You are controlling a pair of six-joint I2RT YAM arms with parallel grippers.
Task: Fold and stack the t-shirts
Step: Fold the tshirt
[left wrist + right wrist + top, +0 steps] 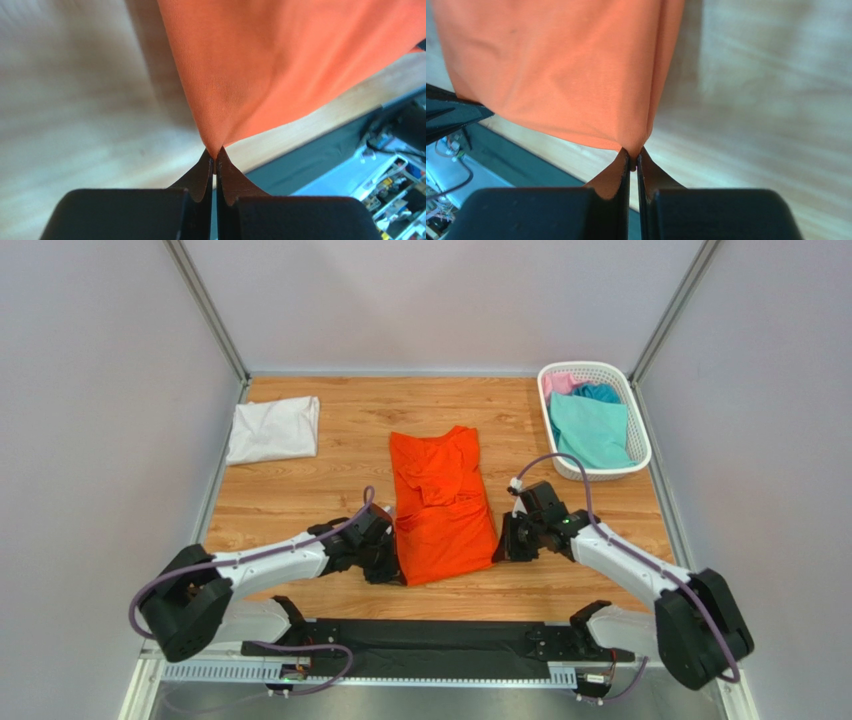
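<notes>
Where the orange t-shirt (pixel 440 505) lies: middle of the tabletop (pixel 340 480), between the two grippers; partly folded, sleeves turned in over the chest; collar end towards the far side, hem towards the arm bases
Left gripper (pixel 215 152): clenched on the near left corner of the orange t-shirt; the left wrist view shows the cloth pinched to a point between the fingertips and fanning out beyond them
Right gripper (pixel 632 152): clenched on the near right corner of the orange t-shirt; a doubled edge of cloth runs up from the pinch
White t-shirt (pixel 272 428): folded flat at the far left of the tabletop; well apart from the orange one
Basket (pixel 590 370): white lattice, far right corner
Teal t-shirt (pixel 592 428): on top inside the basket
Pink t-shirt (pixel 560 383): in the basket behind the teal one, at the far left
Blue t-shirt (pixel 598 392): in the basket just beside the pink one; mostly covered
</notes>
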